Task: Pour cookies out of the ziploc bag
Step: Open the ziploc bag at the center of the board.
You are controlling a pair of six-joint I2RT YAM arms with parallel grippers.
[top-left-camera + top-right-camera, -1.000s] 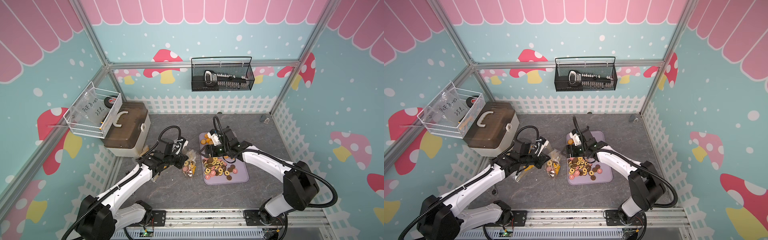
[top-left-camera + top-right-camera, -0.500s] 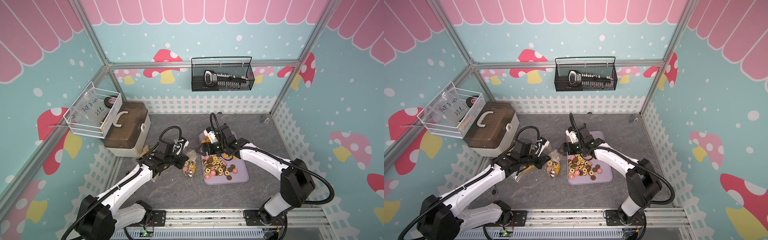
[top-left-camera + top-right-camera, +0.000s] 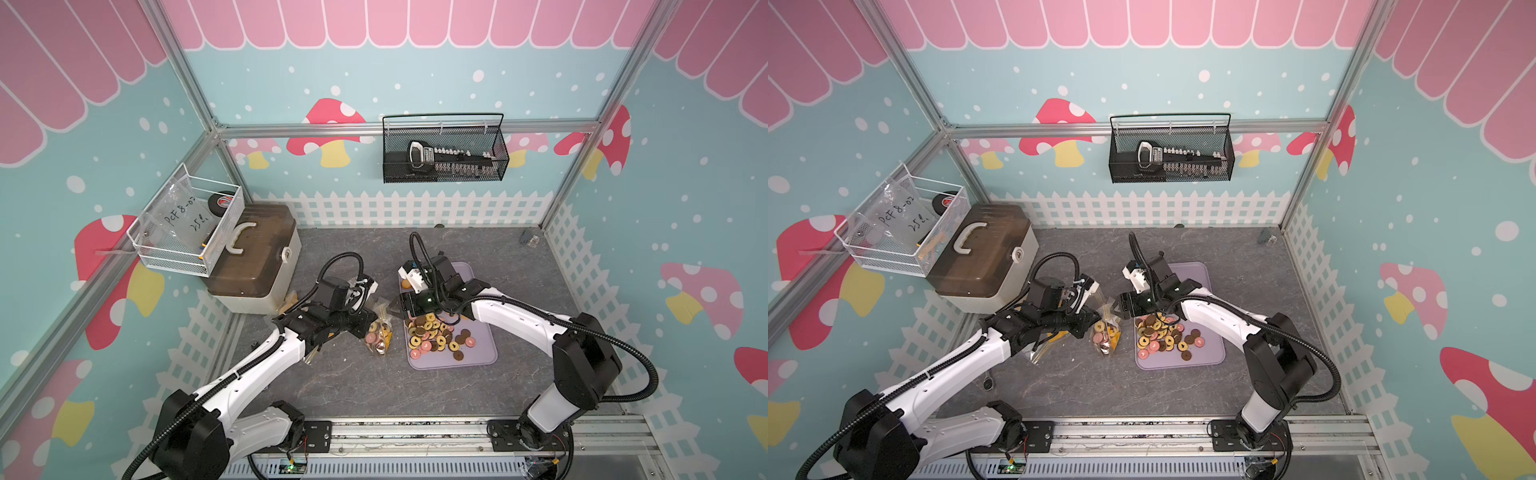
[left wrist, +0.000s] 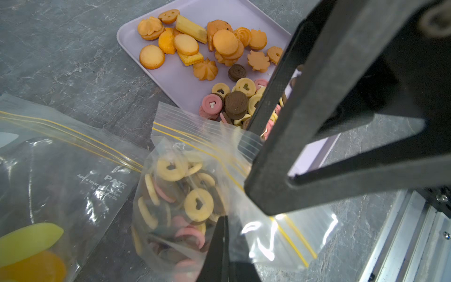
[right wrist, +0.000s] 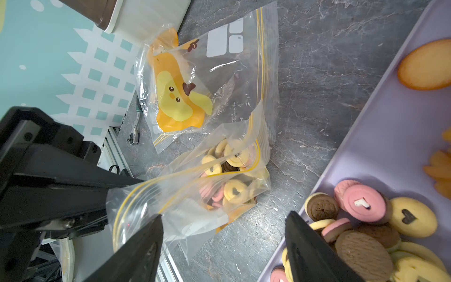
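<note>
Left gripper (image 4: pixel 222 224): I have it clamped fully closed on the ziploc bag (image 4: pixel 195 171). Right gripper (image 5: pixel 224 214): jaws wide apart at the bag's yellow-zip mouth, gripping nothing. The bag sits between both grippers, mouth tilted toward the right one, cookies (image 4: pixel 199 205) slumped in its bottom on the table (image 3: pixel 374 395). Beside the right gripper lies the cookie-strewn lilac tray (image 3: pixel 478 357). Behind the left lies a second bag (image 5: pixel 180 97), flat. The table is open back toward the arm bases.

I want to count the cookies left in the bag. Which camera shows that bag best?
The right wrist view: the ziploc bag fills the middle, mouth to bottom, with cookies clear inside. The left wrist view is close too, but the right gripper hides one edge. In both top views it is tiny.
</note>
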